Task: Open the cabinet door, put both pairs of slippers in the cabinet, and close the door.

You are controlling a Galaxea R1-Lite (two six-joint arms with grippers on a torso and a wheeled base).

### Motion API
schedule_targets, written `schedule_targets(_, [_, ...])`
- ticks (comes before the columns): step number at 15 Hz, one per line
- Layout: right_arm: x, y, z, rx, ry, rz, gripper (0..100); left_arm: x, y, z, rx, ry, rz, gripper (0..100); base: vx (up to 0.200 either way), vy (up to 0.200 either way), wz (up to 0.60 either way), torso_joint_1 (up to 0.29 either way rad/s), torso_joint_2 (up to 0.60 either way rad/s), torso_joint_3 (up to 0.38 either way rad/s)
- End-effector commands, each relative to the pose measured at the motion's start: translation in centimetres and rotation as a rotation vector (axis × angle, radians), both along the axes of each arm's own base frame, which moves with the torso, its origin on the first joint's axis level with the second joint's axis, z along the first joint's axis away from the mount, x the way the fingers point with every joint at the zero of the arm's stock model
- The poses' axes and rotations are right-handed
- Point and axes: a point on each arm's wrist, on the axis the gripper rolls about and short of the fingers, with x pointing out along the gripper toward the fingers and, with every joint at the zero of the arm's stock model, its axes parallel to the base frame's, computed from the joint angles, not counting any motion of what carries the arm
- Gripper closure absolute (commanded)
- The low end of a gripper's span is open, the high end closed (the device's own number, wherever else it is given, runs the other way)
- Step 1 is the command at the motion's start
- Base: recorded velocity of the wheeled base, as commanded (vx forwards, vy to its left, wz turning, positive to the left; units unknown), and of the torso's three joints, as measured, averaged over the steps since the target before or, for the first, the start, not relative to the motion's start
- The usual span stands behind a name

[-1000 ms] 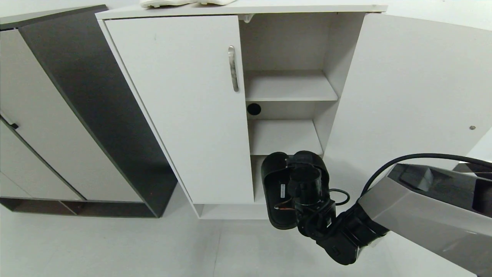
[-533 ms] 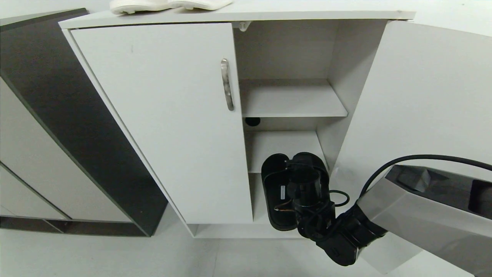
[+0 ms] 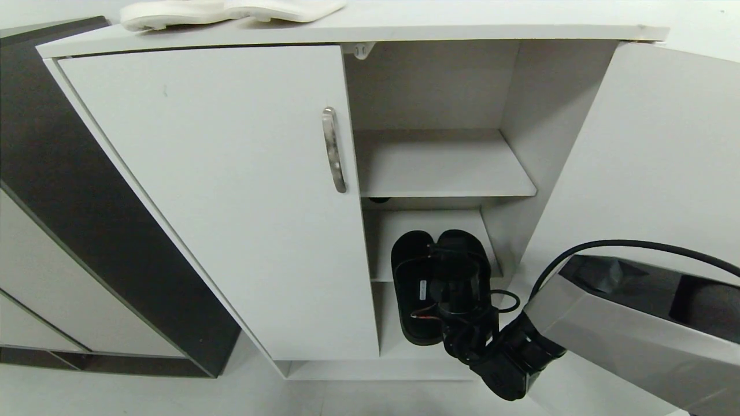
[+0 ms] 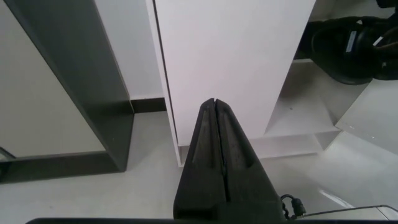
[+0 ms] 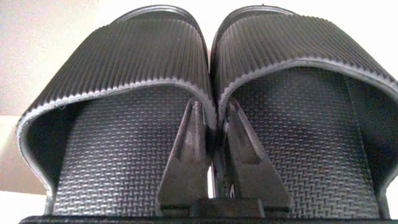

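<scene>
The right tool is clamped on the pair of black slippers. In the right wrist view the right tool pinches the two inner edges together between its fingers, soles level and toes pointing away. The pair hangs at the mouth of the cabinet, in front of the lower shelf. The right door is swung wide and the left door is shut. The left tool is low before the left door, fingers pressed together on nothing.

The step in hand looks like stowing the first pair. The next move calls for pushing it in over a shelf, then letting go. The white slippers lie on the cabinet's top, not yet put away.
</scene>
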Motion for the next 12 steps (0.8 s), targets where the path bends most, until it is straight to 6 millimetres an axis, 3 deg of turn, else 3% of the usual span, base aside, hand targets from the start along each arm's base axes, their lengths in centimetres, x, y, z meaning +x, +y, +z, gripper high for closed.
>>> schedule_targets(1, [1.8, -0.2, -1.4, 0.004, -0.004, -0.02, 100, 0.0, 0.0, 0.0, 0.0, 0.001, 0.001, 100, 0.0, 0.0, 0.0, 0.0, 0.0, 0.0])
schedule_targets(8, [7.0, 1.0, -1.6, 0.01, -0.015, -0.045, 100, 0.0, 0.0, 0.0, -0.005, 0.001, 0.002, 100, 0.0, 0.0, 0.0, 0.0, 0.0, 0.0])
schedule_targets(12, [9.8, 1.0, -0.4, 0.027, -0.037, -0.078, 100, 0.0, 0.0, 0.0, -0.005, 0.001, 0.002, 100, 0.0, 0.0, 0.0, 0.0, 0.0, 0.0])
